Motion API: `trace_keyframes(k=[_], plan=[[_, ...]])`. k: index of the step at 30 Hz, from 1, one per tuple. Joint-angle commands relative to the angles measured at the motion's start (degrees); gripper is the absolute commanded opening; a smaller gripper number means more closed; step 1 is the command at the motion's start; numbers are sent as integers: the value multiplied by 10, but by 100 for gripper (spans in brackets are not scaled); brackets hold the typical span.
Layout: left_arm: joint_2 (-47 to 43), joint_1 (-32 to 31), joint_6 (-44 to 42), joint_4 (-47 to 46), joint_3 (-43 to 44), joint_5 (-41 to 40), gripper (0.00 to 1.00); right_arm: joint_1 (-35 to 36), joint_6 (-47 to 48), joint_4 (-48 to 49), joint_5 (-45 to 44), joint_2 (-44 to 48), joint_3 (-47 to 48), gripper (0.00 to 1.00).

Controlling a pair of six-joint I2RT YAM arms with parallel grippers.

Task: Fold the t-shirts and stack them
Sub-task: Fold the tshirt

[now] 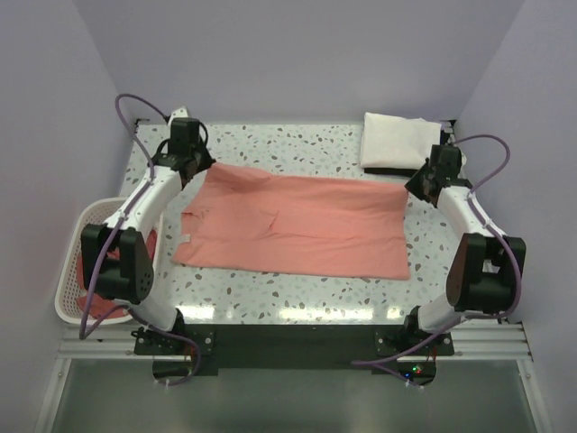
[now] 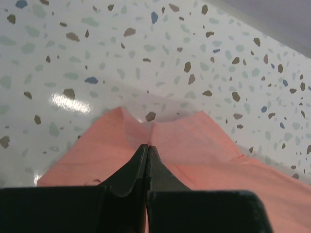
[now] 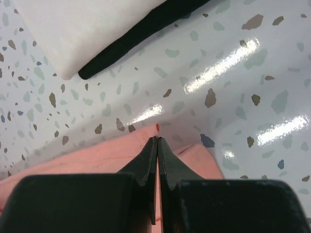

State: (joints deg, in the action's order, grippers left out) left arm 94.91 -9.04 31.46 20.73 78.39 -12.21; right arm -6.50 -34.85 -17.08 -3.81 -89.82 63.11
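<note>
A salmon-pink t-shirt [image 1: 297, 225] lies spread across the speckled table, its sleeves toward the left. My left gripper [image 1: 203, 171] is shut on the shirt's far left corner. In the left wrist view the cloth [image 2: 204, 150] puckers into a ridge at the pinched tips of that gripper [image 2: 147, 146]. My right gripper [image 1: 410, 188] is shut on the far right corner. The right wrist view has its tips [image 3: 157, 139] closed over the hem of the shirt [image 3: 97, 155], and that corner is lifted slightly off the table.
A white lattice basket [image 1: 77, 262] stands off the table's left edge with more pink cloth [image 1: 101, 311] inside. A folded white cloth [image 1: 397, 140] [image 3: 82, 29] lies at the back right on something black [image 3: 141, 31]. Lilac walls close in on three sides.
</note>
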Motion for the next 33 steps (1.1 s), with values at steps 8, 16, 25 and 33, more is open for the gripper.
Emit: trace_keyframes(k=[8, 16, 25, 33], plan=[[-167, 5, 40, 35, -139, -7, 0, -4, -19, 9, -18, 121, -111, 0], [-231, 5, 16, 48, -189, 7, 0, -4, -9, -12, -26, 133, -138, 0], [-280, 5, 6, 49, -258, 17, 0, -4, -8, -15, -22, 130, -161, 0], [-300, 7, -5, 74, -265, -2, 0, -5, -7, -23, -36, 137, -164, 0]])
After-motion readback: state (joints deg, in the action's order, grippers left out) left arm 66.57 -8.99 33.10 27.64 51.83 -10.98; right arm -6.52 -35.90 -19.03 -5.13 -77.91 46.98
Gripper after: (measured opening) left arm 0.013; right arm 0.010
